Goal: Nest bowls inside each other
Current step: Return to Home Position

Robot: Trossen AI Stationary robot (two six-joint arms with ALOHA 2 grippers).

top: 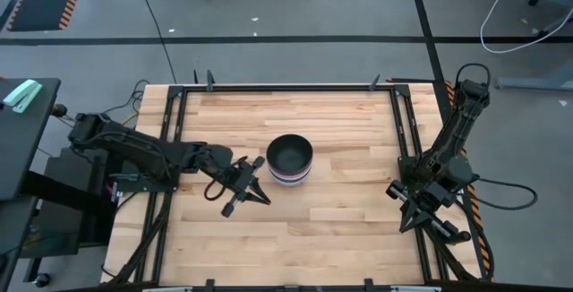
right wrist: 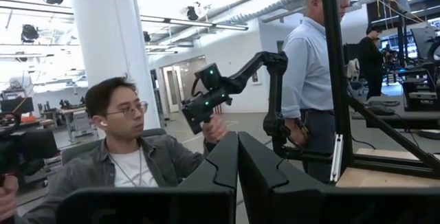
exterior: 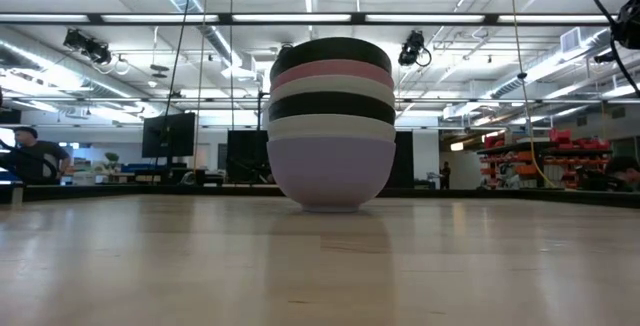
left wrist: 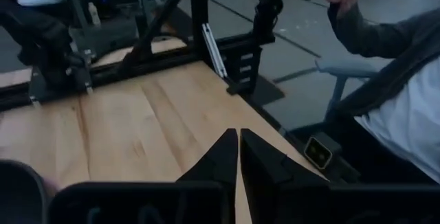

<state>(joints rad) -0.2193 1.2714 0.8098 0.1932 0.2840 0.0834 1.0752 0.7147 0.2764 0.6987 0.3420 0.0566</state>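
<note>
The six bowls sit nested in one stack at the centre of the surface, lavender-blue lowest and black on top. The left hand, fingers together, hangs near the stack on the side facing the left edge. The right hand, also closed, waits at the right edge. Black frame rails border the surface.

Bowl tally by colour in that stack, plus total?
black bowls: 2
white bowls: 2
pink bowl: 1
lavender bowl: 1
Total: 6
</note>
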